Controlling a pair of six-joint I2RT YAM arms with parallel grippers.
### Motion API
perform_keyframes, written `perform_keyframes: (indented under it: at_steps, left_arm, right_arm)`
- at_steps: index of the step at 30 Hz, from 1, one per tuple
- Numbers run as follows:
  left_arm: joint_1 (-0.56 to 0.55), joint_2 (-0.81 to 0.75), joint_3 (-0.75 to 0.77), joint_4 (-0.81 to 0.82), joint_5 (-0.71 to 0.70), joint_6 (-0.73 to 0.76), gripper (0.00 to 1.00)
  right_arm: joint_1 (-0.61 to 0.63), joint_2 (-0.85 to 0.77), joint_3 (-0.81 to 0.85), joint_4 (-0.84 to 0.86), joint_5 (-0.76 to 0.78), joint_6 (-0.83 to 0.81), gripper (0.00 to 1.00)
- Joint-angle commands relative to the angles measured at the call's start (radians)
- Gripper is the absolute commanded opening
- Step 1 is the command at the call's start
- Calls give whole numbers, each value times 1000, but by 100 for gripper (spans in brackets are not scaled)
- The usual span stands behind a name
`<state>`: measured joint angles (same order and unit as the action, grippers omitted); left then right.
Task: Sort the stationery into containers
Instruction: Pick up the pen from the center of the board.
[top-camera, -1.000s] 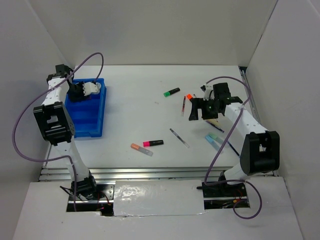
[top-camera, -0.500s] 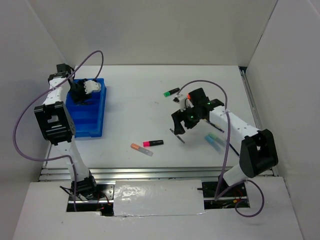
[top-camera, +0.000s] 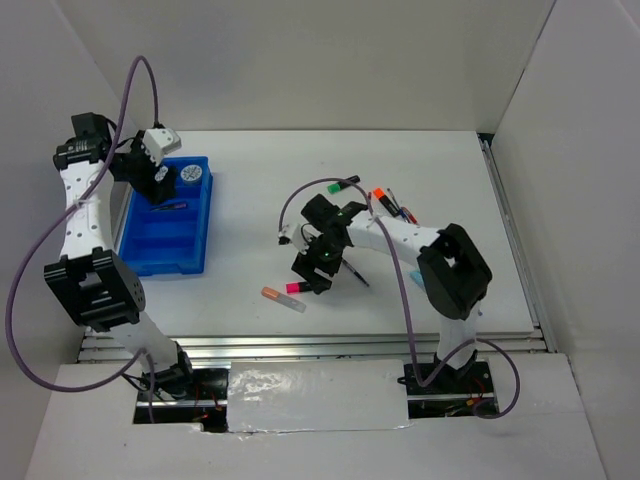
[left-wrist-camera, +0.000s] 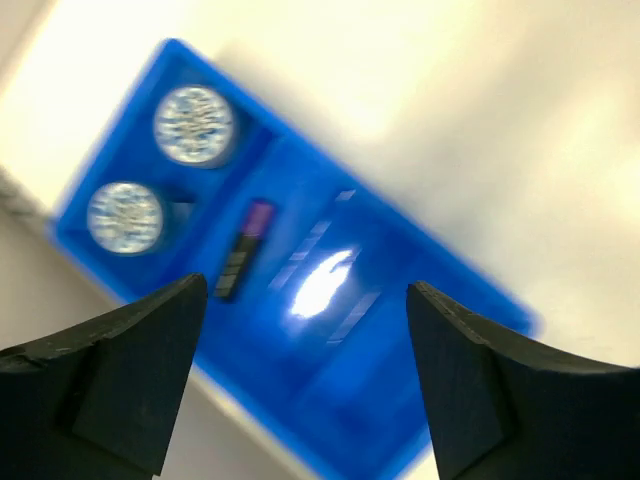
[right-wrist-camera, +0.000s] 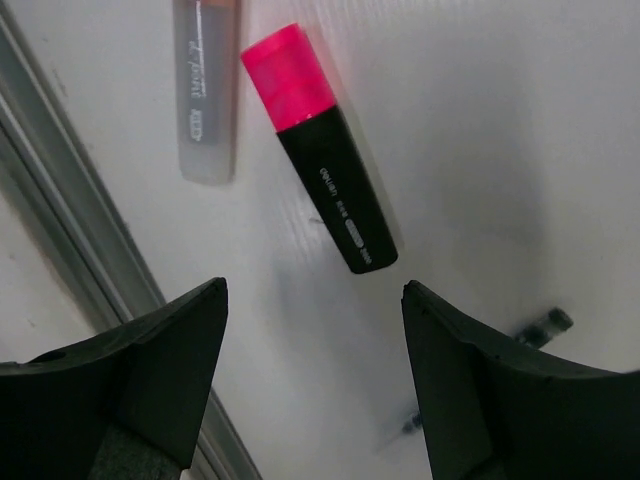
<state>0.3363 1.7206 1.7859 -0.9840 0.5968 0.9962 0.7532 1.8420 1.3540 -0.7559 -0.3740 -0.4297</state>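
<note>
Right gripper (right-wrist-camera: 312, 330) is hanging open and empty just above the pink highlighter (right-wrist-camera: 322, 160); we are judging it best to square the fingers (right-wrist-camera: 150, 380) across its black barrel, clear of the orange highlighter (right-wrist-camera: 207, 100) just beside. We are seeing the blue tray (top-camera: 165, 250) well apart leftward, under the open, empty left gripper (left-wrist-camera: 305, 290).

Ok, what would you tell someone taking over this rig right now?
Left gripper: open, empty, above the blue tray.
Right gripper: open, poised over the pink highlighter, not gripping it.
Done: two tape rolls and a purple highlighter lie in the tray.
Left: the pink highlighter, the orange highlighter beside it, then the green highlighter, orange-capped marker and dark pens farther back on the table.
</note>
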Motion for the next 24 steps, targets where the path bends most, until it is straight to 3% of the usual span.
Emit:
perform_keyframes:
  at_steps: [1,6,10,17,19,24]
  left_arm:
    - [32,-41,-68,-88,170,-120,94]
    - [47,-137,-155,-32,242,-226,95]
    - [49,-243,-273,124,265,-338,94]
    - [32,-348,-411,249,274,-409,91]
    - [26,-352,-424,249,281,-432,88]
    - [17,-371,-466,327,304,-599,82]
  right_arm:
    - [15,62,86,-62,49,-52,76]
    - [55,134,99,-22,147,-53,71]
    - [98,141,57,33,233,-64,67]
    - [155,155,0,113,299,-99,56]
    - [161,178,4,113,299,-106,48]
    - [135,211,37,76,277,-93,14]
